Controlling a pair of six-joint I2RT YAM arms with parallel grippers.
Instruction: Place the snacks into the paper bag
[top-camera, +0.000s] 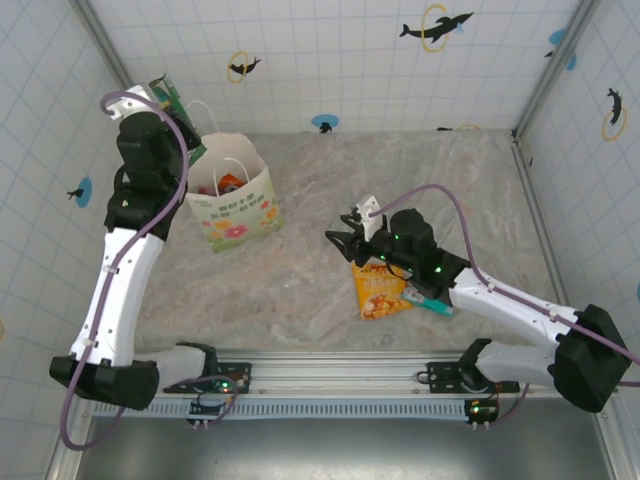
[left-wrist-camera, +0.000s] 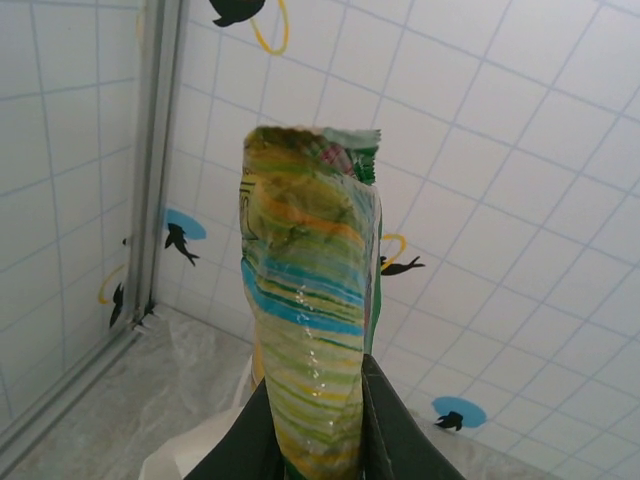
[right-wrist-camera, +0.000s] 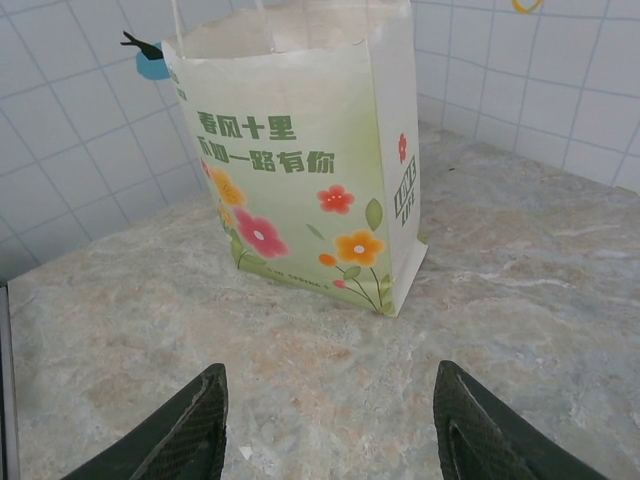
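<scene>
1. Snacks (top-camera: 228, 182): some are already inside the paper bag (top-camera: 238, 210), far-left on the desk (top-camera: 300, 300).
2. Left hand (left-wrist-camera: 318, 432) pinches a striped green packet (left-wrist-camera: 305, 300) above it.
3. Right hand (right-wrist-camera: 330, 380) is open and empty; yellow-orange packet (top-camera: 380, 290) and teal packet (top-camera: 437, 303) lie unbagged by the near edge.

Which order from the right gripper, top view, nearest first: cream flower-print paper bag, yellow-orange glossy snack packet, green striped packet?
1. Yellow-orange glossy snack packet, on the table just base-side of the right gripper.
2. Cream flower-print paper bag, upright to its left.
3. Green striped packet, far left, pinched in the left gripper.
</scene>
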